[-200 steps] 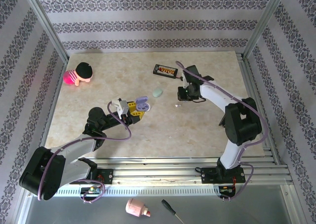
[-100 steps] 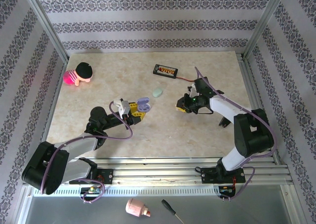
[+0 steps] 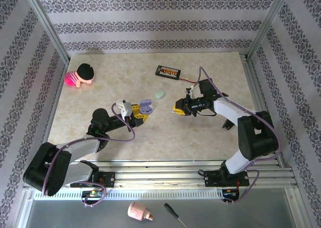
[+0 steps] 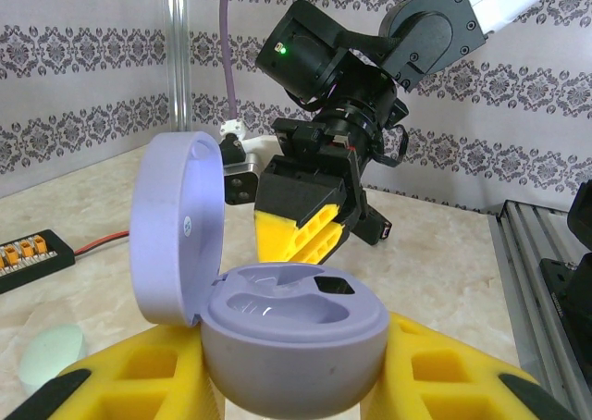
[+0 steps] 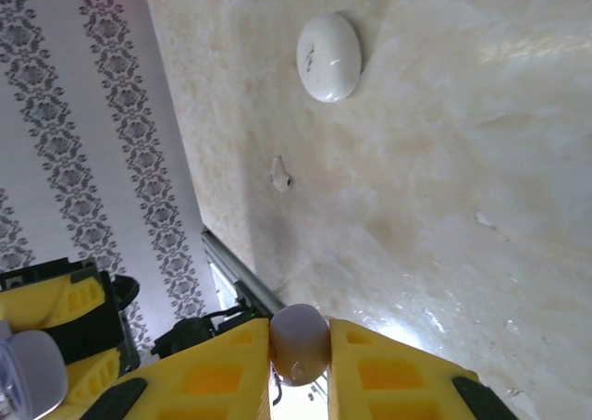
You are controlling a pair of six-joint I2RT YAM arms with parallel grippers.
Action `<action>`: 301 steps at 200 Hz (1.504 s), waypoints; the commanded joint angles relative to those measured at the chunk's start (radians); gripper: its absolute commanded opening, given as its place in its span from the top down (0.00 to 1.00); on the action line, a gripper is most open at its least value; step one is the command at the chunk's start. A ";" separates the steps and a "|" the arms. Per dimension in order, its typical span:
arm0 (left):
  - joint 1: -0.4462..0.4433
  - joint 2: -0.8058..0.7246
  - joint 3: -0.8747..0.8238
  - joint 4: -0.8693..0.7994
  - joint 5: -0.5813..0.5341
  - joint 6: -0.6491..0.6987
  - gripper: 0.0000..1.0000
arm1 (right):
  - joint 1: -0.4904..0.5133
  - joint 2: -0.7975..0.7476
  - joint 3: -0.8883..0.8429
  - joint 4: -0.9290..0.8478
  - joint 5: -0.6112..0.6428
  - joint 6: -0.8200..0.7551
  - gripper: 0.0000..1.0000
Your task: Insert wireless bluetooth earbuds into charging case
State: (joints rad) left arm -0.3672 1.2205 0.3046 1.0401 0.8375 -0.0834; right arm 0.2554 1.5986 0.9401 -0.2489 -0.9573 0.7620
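Marbled table (image 3: 110, 153), papered walls | my left gripper (image 3: 139, 114) clamps the open charging case (image 4: 287, 332) near the table's middle | my right gripper (image 3: 176, 108) pinches one earbud (image 5: 298, 343) near it | next: align over an empty well, lower slowly, release once seated.

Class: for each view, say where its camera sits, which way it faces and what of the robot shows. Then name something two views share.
Top external: above and behind the bases, facing down on the table; both arms.
Left wrist: looks across at the right gripper; own fingers hold the lavender case.
Right wrist: looks down at the table; own fingers pinch an earbud.
Shared: the lavender case, top and left wrist.
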 commanded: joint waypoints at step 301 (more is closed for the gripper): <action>-0.078 0.292 0.066 0.387 -0.146 0.052 0.68 | 0.222 -0.096 -0.001 0.572 -0.089 0.572 0.84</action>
State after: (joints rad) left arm -0.4278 1.5112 0.3405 1.3373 0.7013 -0.0517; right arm 0.4629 1.4826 0.9009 0.2707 -1.0702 1.3334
